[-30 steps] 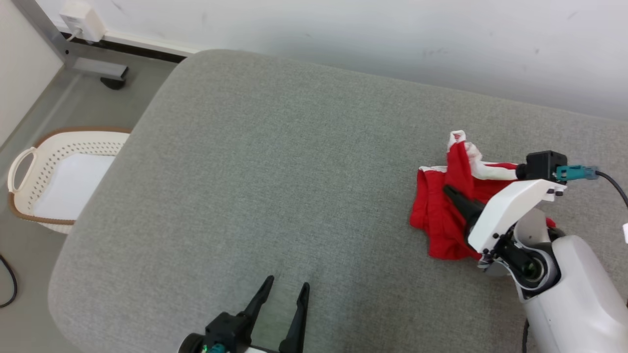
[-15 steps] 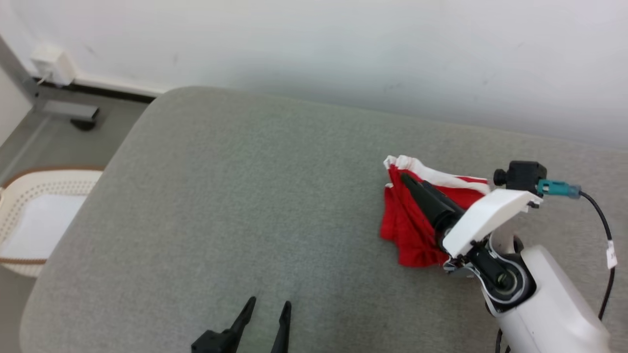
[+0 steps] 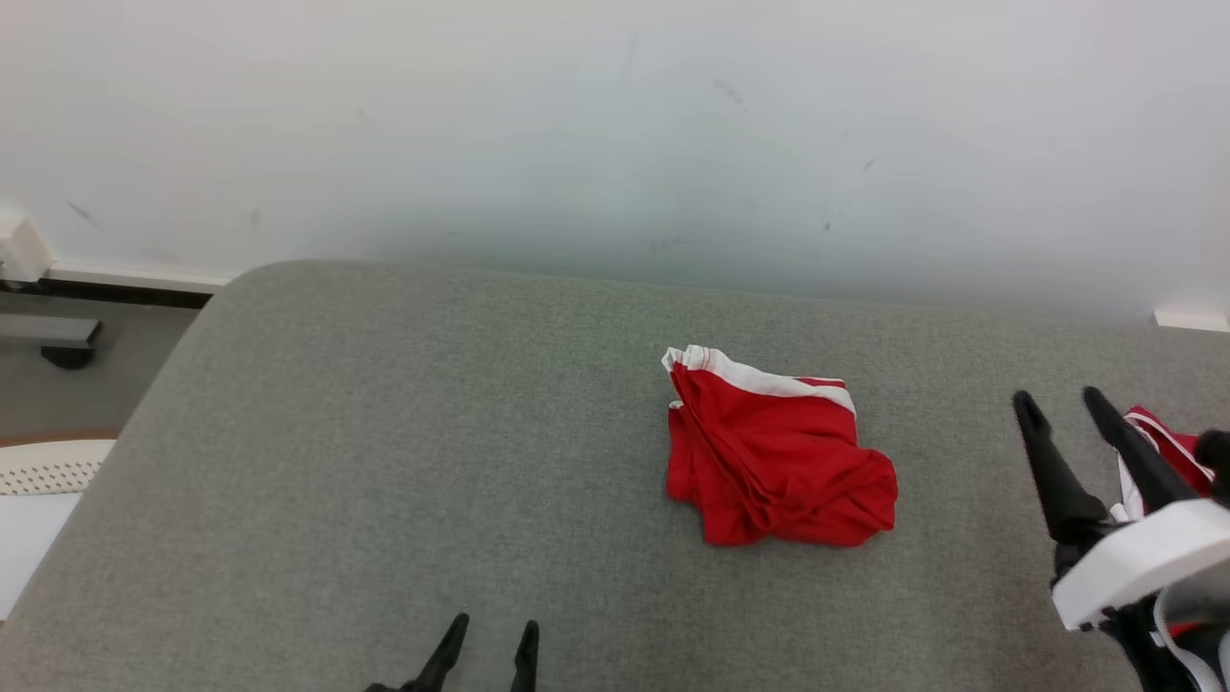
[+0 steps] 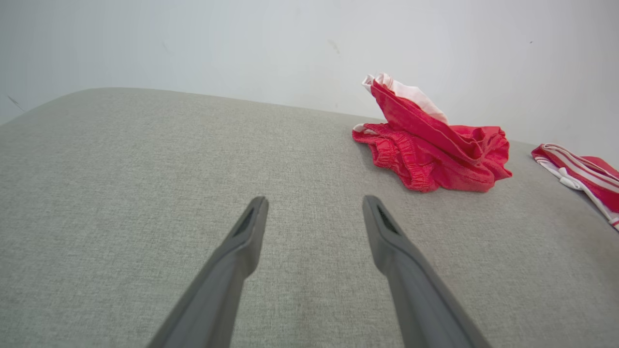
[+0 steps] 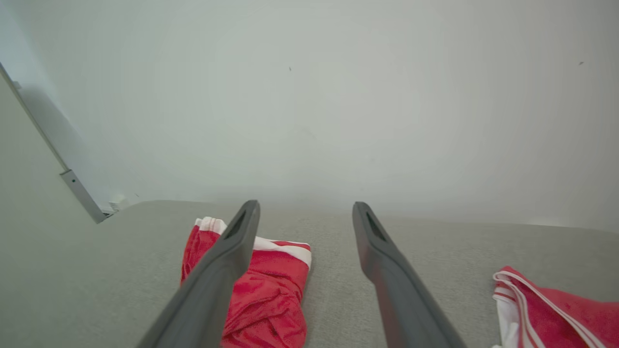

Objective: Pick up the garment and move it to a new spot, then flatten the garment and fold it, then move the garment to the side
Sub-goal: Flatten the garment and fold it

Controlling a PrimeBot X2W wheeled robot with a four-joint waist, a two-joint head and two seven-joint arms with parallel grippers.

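At lower right, right gripper [image 3: 1059, 402] fingers spread, empty; let go since 0.5 s ago, now well apart from garment [image 3: 774, 461] | left gripper [image 3: 495, 627] fingers spread, cut by bottom edge | garment crumpled mid grey cushion [image 3: 384, 432] | 2nd red-white garment [image 3: 1166, 445] part-hidden behind right finger

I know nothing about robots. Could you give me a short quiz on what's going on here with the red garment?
1. True or false: the right gripper holds the garment.
2. The garment is: A) folded flat, B) crumpled on the cushion, C) hanging in the air.
3. Fill in: the left gripper is ____ (open or shut).
Key: 1 false; 2 B; 3 open.
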